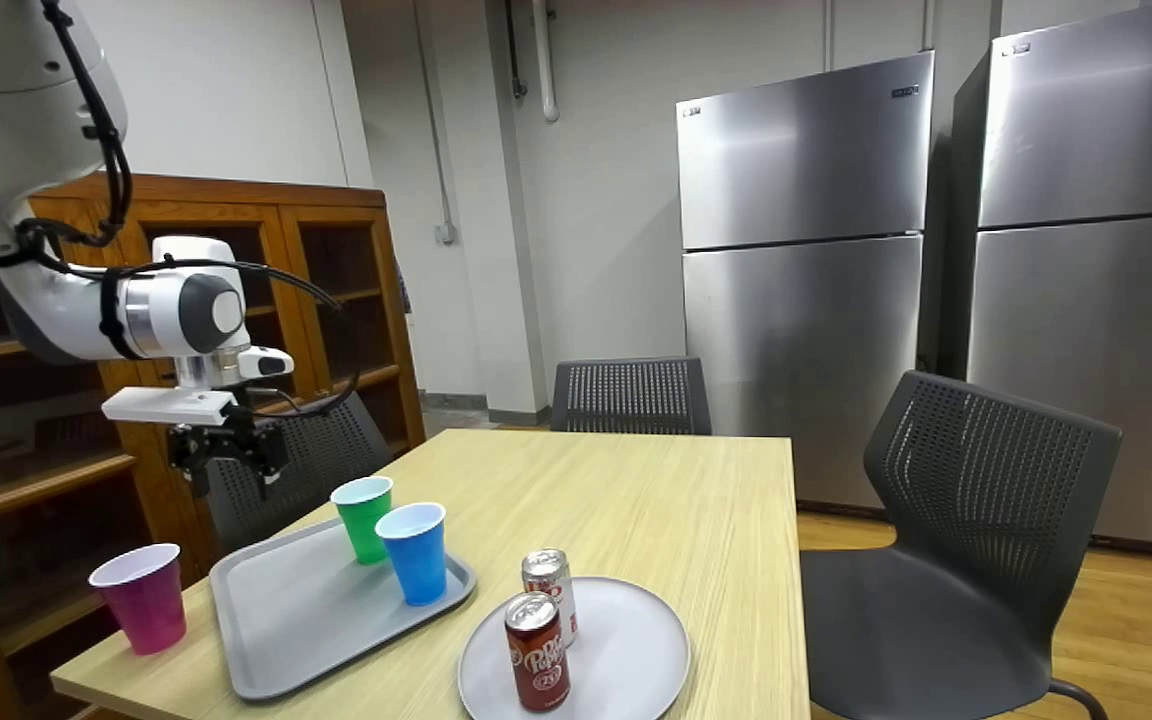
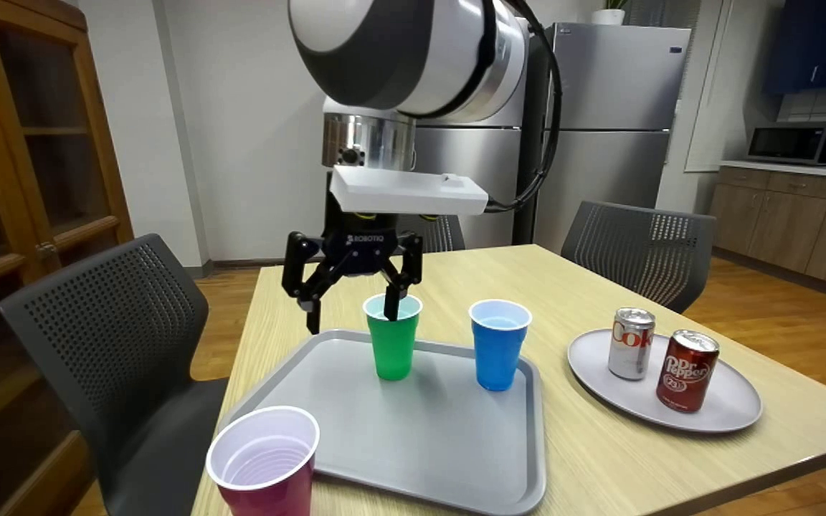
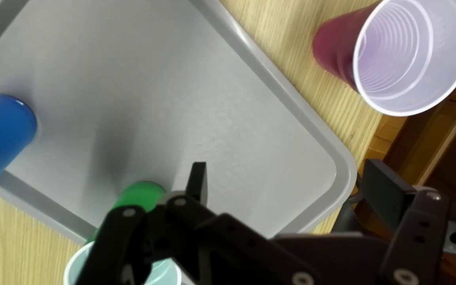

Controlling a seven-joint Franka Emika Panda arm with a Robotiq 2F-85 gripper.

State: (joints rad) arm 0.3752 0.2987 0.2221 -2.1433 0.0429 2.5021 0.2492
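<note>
A: Behind the pale table (image 1: 656,500) stands a fridge (image 1: 806,330). What else do we see in an exterior view?

B: A tray (image 1: 286,610) with the green cup (image 1: 364,525) and the blue cup (image 1: 418,560) upright on it. The purple cup (image 1: 144,605) stands off the tray, near the table's edge; a plate (image 1: 646,640) bears two cans (image 1: 537,655). The gripper (image 1: 231,475) hangs apart from the green cup, which we judge nearest to it.

A: In an exterior view, do the fingers (image 2: 392,307) hold anything?

B: No, they stand wide, nothing between them. One covers part of the green cup's rim from this angle, so we could misjudge the gap. Lowered off-centre, it could catch that rim and tip the cup, which we take to be light.

A: And in the wrist view?

B: The gripper hides much of the green cup, so we can't check alignment well. The purple cup worries us too: a sideways swing could knock it off the table. If a finger pressed the tray's rim, the tray could shift and topple both cups on it.
</note>
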